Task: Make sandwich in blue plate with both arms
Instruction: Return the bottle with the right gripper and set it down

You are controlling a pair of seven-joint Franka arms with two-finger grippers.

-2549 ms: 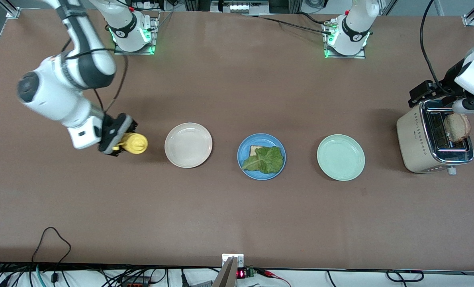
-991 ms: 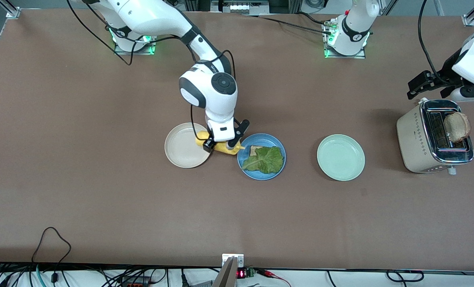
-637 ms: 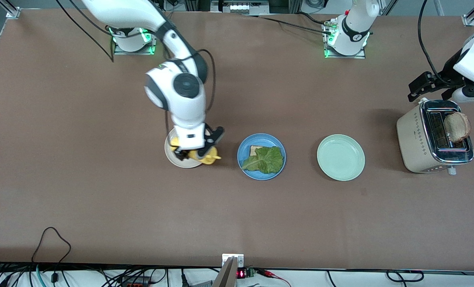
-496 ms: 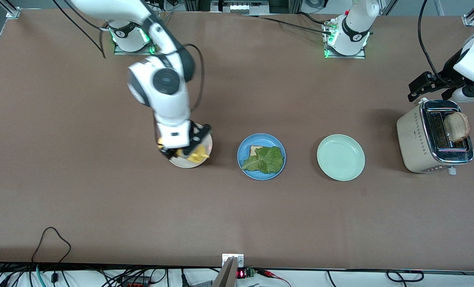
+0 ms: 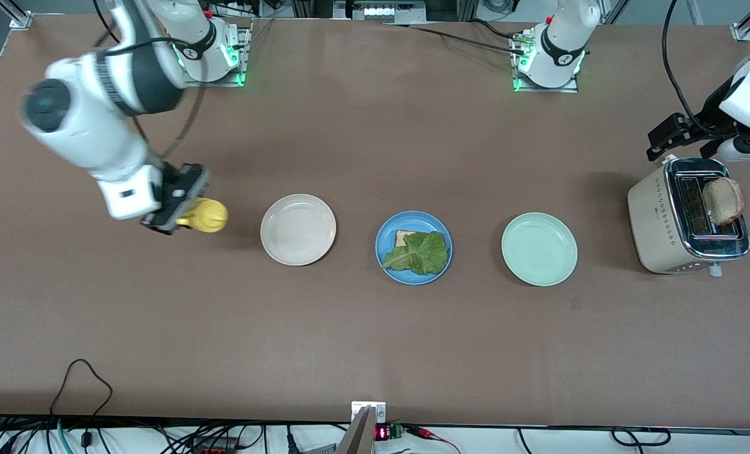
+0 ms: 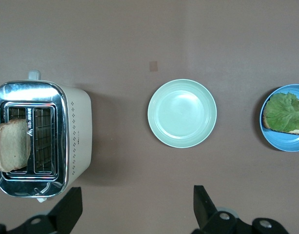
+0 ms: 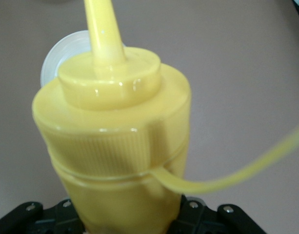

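1. We see the brown table [image 5: 375, 328] carrying everything; we can read no writing or brand on anything.
2. The toaster [image 5: 687, 224] stands at the left arm's end, a bread slice [image 5: 723, 200] sticking up from one slot.
3. The left hand [image 5: 680, 135] hovers over the table beside the toaster, fingers spread wide, holding nothing.
4. The right hand [image 5: 183, 211] clamps a yellow squeeze bottle [image 5: 206, 215] near the cream plate [image 5: 298, 229], at the right arm's end.
5. The blue plate [image 5: 413, 247], between the cream plate and the mint plate [image 5: 539, 249], holds bread under a lettuce leaf [image 5: 420, 253].
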